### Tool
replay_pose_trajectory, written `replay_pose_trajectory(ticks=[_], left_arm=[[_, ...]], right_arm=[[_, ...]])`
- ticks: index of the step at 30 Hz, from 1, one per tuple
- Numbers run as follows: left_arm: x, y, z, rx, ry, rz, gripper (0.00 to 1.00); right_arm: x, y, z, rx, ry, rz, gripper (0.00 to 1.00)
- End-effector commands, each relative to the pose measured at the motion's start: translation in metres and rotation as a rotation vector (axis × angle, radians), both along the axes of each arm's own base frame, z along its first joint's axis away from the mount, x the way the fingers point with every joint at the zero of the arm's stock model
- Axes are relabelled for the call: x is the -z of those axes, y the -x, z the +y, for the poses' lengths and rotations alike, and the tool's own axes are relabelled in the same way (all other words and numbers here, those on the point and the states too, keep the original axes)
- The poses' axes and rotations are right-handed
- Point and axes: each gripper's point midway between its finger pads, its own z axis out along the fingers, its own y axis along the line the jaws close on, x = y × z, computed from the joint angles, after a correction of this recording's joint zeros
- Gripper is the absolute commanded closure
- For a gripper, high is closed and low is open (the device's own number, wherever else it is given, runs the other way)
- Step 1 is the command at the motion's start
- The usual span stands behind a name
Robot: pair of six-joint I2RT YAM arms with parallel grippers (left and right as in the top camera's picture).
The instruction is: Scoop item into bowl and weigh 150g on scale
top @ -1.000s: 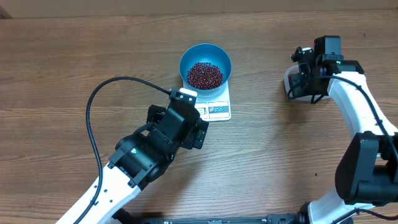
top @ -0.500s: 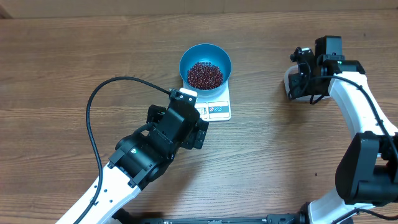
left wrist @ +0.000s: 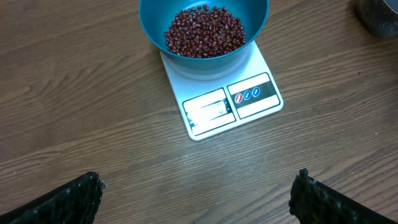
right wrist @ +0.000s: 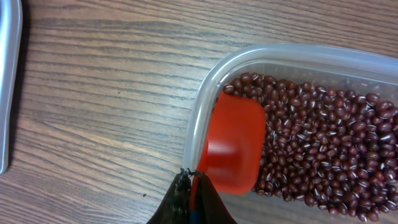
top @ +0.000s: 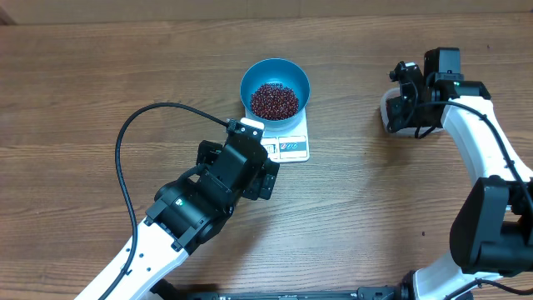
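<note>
I see left gripper wide open near scale, panel print unreadable; right gripper pinching red scoop in tub of beans.

Counts across overhead and wrist views: one blue bowl, one white scale, one clear tub, one red scoop, two heaps of beans (bowl heap at 12 o'clock, tub heap at 2 o'clock), black cables on both arms, and two grippers, left gripper and right gripper
</note>
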Motion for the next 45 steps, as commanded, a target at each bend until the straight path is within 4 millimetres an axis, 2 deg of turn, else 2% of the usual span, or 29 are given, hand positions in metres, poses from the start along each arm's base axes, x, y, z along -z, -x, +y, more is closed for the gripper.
replay_pose_trajectory(ticks=[1,8,18,21,30,36,42,45], left_arm=[[0.002,-0.002,0.003,-0.006,-0.012,0.002,0.01],[0.002,-0.002,0.003,-0.006,-0.012,0.002,0.01],[0.002,-0.002,0.003,-0.006,-0.012,0.002,0.01],[0.002,-0.002,0.003,-0.006,-0.012,0.002,0.01],[0.002,-0.002,0.003,-0.006,-0.012,0.002,0.01],[0.002,-0.002,0.003,-0.006,-0.012,0.002,0.01],[0.002,-0.002,0.003,-0.006,-0.012,0.002,0.01],[0.002,-0.002,0.003,-0.006,-0.012,0.002,0.01]], right_arm=[[-0.002,-0.002,0.006,-0.007,-0.079,-0.013,0.96],[-0.002,-0.006,-0.029,0.073,-0.024,-0.03,0.96],[-0.004,-0.013,-0.078,0.178,0.237,-0.058,0.96],[-0.004,-0.012,-0.086,0.196,0.279,-0.053,0.96],[-0.002,-0.007,-0.084,0.191,0.273,-0.032,0.97],[0.002,-0.006,-0.066,0.149,0.174,-0.026,0.96],[0.013,-0.001,-0.059,0.135,0.139,0.002,0.96],[0.018,0.001,-0.047,0.11,0.077,0.005,0.96]])
